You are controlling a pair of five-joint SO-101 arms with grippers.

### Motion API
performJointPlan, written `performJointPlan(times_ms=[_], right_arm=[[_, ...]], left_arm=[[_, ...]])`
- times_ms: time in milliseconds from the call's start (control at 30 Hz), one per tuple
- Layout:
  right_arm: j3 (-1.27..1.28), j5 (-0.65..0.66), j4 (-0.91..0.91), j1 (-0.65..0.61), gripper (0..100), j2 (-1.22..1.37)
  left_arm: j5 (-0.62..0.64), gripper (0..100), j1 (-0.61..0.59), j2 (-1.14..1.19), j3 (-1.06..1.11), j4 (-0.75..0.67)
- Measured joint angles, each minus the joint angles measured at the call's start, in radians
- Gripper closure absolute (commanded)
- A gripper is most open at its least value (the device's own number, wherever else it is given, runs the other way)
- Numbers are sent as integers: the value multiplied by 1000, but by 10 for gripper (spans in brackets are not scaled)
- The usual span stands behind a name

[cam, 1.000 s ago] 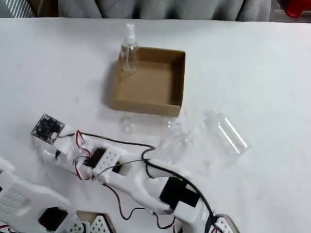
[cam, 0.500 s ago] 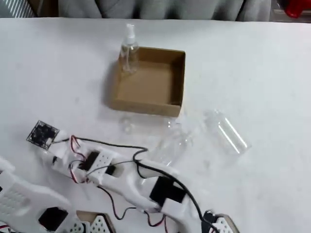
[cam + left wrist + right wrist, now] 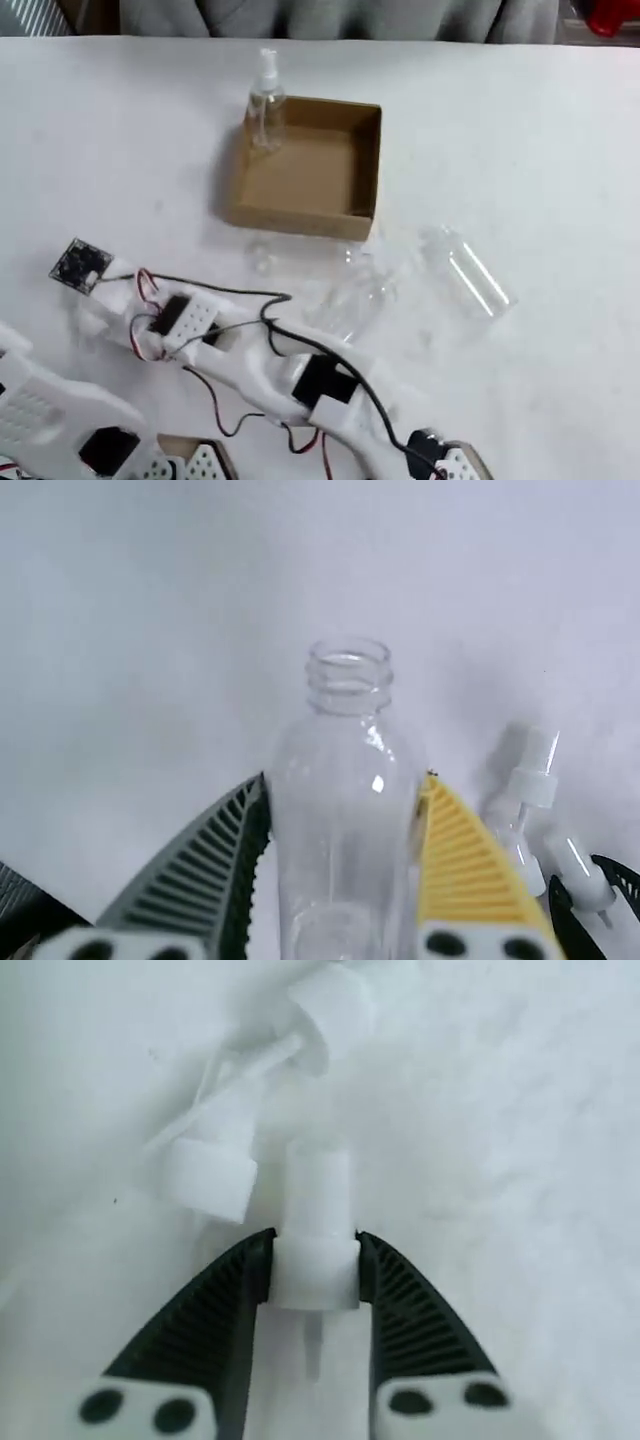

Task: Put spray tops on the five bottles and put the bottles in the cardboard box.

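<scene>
clear bottle (image 3: 345, 810) with no top is squeezed between left fingers (image 3: 215, 870) over the bench (image 3: 150, 630) | its bottom is cut off | white spray top (image 3: 315, 1235) is gripped by right fingers (image 3: 225, 1310)

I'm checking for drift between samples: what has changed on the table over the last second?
The arm reaching across the near side swung leftward in the high view, carrying its camera board along. The cardboard box, the capped bottle in its corner and the loose bottle lying nearby stayed put.
</scene>
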Motion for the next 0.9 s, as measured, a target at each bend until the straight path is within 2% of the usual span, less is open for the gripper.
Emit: performJointPlan(times_ms=[233, 433, 567, 767, 900], right_arm=[[-14, 0, 204, 21, 982, -68], [-14, 0, 351, 80, 982, -140], [-14, 0, 477, 186, 982, -210], [-14, 0, 680, 384, 982, -374], [-14, 44, 853, 422, 982, -491]], left_arm=[[3, 980, 115, 0, 0, 0], [106, 980, 253, 0, 0, 0], [141, 980, 341, -8, 21, 0], [147, 980, 473, -127, 183, 0], [147, 980, 574, -239, 298, 0]])
